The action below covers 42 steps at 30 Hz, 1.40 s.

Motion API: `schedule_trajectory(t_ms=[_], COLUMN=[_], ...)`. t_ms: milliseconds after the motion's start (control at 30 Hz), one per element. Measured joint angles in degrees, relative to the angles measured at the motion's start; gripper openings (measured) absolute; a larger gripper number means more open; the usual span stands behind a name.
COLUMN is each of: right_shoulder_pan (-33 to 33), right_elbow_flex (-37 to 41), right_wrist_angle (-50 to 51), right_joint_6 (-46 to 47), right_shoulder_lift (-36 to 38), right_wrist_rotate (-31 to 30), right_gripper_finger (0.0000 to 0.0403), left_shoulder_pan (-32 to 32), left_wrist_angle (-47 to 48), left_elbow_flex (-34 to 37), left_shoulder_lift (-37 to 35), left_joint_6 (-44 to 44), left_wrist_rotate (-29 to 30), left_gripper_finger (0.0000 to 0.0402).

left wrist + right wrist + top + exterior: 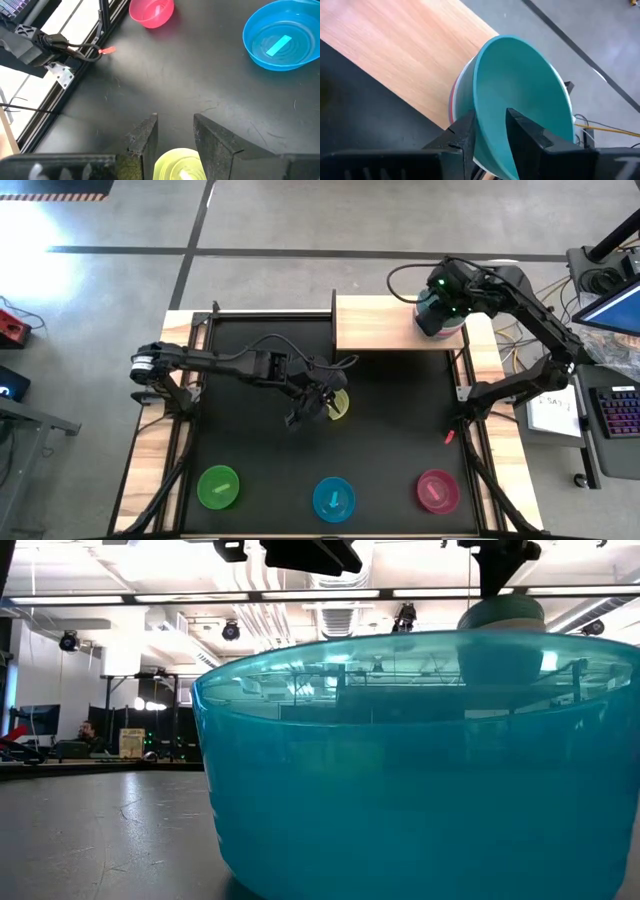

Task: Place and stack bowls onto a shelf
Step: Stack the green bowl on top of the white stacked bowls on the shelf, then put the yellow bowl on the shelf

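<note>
So the teal bowl point(520, 95) is sitting tilted on top of a stack with white and red rims showing under it, at the right end of the wooden shelf point(375, 325). The right gripper point(490, 131) is straddling its rim, fingers parted, and I can't tell if they're pinching it. Over mid-table the left gripper point(175, 134) is open over the yellow bowl's rim. The green point(218, 486), cyan point(333, 498) and magenta point(437, 489) bowls are lining the table's near edge.
</note>
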<state>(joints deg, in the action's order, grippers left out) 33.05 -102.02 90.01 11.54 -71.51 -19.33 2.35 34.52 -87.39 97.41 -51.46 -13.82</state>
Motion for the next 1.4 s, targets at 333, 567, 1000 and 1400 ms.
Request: schedule_trajectory(t_ms=[333,567,1000,1400], right_shoulder_pan=[-0.17,-0.17,-0.17,-0.35], right_elbow_flex=[-0.88,2.76,3.06,-3.71], right_wrist_angle=[-0.39,-0.25,-0.03,-2.13], right_joint_6=[1.37,2.39,2.22,1.79], right_shoulder_lift=[1.01,0.65,0.68,0.99], right_wrist_rotate=[2.13,1.53,3.48,-0.13], right_gripper_finger=[0.0116,0.0101,0.0102,0.0098], left_shoulder_pan=[0.00,0.00,-0.18,-0.22], left_wrist_angle=[0.08,3.45,6.88,6.56], left_elbow_flex=[0.00,0.00,0.00,0.02], left_shoulder_lift=[0.00,0.00,0.00,0.35], left_joint_6=[9.80,12.20,12.11,17.51], left_wrist_rotate=[-0.02,-0.03,-0.02,-0.07], left_gripper_finger=[0.0107,0.0107,0.0107,0.0107])
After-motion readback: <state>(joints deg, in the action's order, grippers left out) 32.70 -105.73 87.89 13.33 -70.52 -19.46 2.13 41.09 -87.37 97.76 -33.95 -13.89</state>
